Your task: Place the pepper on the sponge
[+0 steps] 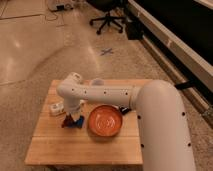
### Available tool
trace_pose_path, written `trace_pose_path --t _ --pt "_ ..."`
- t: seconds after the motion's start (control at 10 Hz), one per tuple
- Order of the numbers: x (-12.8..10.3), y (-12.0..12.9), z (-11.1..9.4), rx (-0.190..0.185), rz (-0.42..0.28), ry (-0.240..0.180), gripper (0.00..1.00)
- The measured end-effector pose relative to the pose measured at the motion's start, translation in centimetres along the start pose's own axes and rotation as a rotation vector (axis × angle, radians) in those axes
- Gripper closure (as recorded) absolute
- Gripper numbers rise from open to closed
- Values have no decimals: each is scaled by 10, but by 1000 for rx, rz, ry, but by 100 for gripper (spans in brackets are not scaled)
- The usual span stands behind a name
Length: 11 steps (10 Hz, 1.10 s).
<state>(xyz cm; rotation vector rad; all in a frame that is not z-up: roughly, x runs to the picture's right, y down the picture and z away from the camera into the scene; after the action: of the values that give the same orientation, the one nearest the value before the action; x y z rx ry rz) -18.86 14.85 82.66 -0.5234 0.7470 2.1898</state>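
The blue sponge [77, 122] lies on the wooden table [65, 147], just left of the orange pan. A small dark red-brown pepper [65, 122] shows at the sponge's left edge, right under the arm's end. I cannot tell whether it touches the sponge or rests on the table. My gripper [71, 117] points down at the end of the white arm, directly over the pepper and sponge. The arm's wrist hides part of both.
An orange pan [105, 120] sits mid-table with its black handle [125, 110] pointing back right. A white bottle [56, 108] lies at the left, behind the gripper. The white arm [150, 105] crosses the table from the right. An office chair stands on the floor beyond.
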Motion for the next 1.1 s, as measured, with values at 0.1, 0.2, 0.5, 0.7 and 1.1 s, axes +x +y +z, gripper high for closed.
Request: trace_pose_path --t 0.1,0.2,0.5,0.7,1.1 --pt "-3 1 2 5 1 -13 73" --pt "-6 2 5 8 3 -25 64" --pt "-9 1 12 27 -5 -62 34" --pt "-6 -2 14 40 -16 -80 20" --pt "-1 -4 11 37 -24 -87 20"
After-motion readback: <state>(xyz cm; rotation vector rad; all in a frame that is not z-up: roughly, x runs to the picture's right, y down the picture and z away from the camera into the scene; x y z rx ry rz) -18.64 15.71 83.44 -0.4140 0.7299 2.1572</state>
